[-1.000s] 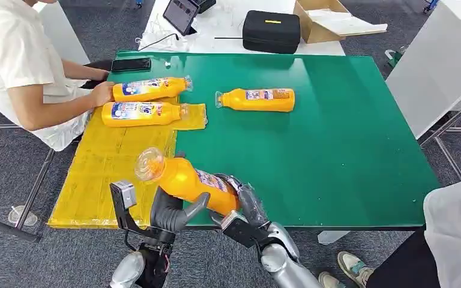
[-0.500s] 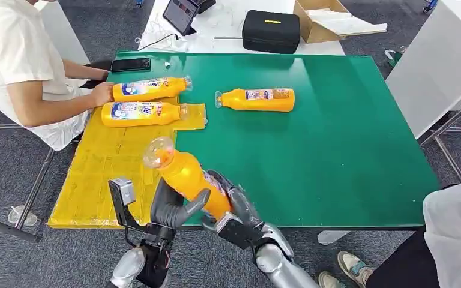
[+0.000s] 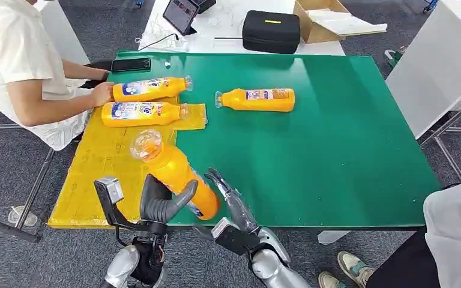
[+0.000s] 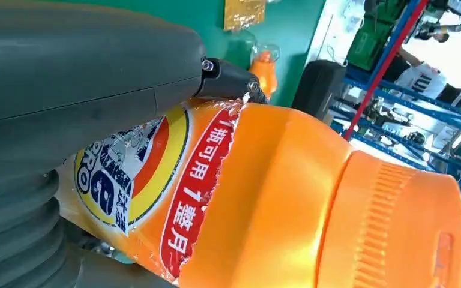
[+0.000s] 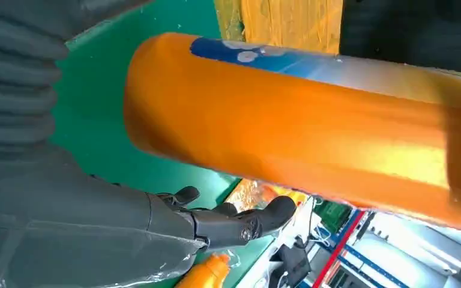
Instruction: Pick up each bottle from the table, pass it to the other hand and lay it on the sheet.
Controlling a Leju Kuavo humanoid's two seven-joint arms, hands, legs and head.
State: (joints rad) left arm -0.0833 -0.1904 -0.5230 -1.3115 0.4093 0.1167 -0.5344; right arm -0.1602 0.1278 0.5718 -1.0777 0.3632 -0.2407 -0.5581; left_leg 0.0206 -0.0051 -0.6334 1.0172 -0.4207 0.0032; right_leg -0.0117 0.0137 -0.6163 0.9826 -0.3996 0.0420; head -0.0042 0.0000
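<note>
My left hand grips an orange bottle around its upper middle, tilted with the clear cap toward the yellow sheet. In the left wrist view the bottle lies under my fingers. My right hand stands just right of it with fingers spread and nothing in it. In the right wrist view the bottle is clear of my right hand's fingers. Two more bottles lie at the sheet's far end. Another bottle lies on the green table.
A person sits at the left with a hand against the far bottle on the sheet. A phone lies at the table's back left. Behind it are a tablet, a black case and a cardboard box. Another person stands at the lower right.
My right hand has let go of the bottle and opened. My left hand now holds it alone and has carried it left, toward the sheet.
</note>
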